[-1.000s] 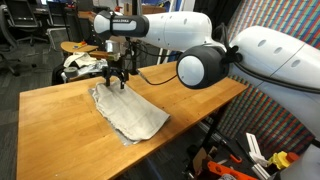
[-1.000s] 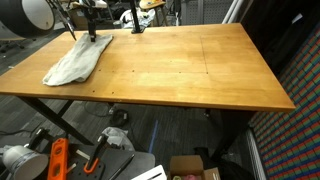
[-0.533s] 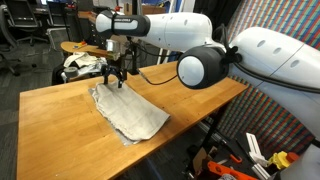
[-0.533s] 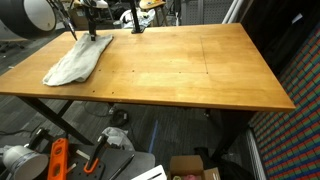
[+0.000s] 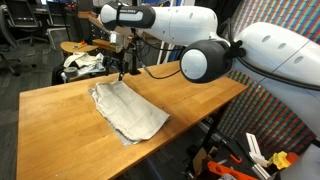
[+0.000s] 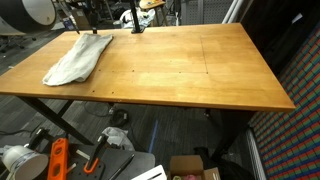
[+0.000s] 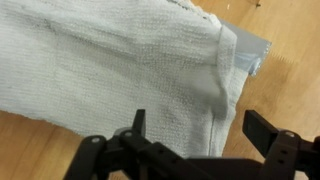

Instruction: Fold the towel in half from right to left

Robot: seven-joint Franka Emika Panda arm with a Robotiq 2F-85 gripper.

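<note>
A single white arm (image 5: pixel 190 30) is seen reaching over the table (image 5: pixel 55 130) from beyond one of its edges, its wrist turned so that the gripper (image 5: pixel 122 66) is pointed down at a slight tilt toward the tabletop. The gripper is held clear of the table surface, nothing touched. In the wrist view the two dark fingers (image 7: pixel 137 126) are spread wide, with nothing held between them.

One towel (image 5: pixel 130 112) is counted. It is laid flat on the table, near one corner in an exterior view (image 6: pixel 75 60), with one end directly under the gripper. A darker grey edge (image 7: pixel 248 45) is shown at one corner of it. One bundle of fabric (image 5: pixel 80 62) is seen beyond the table.
</note>
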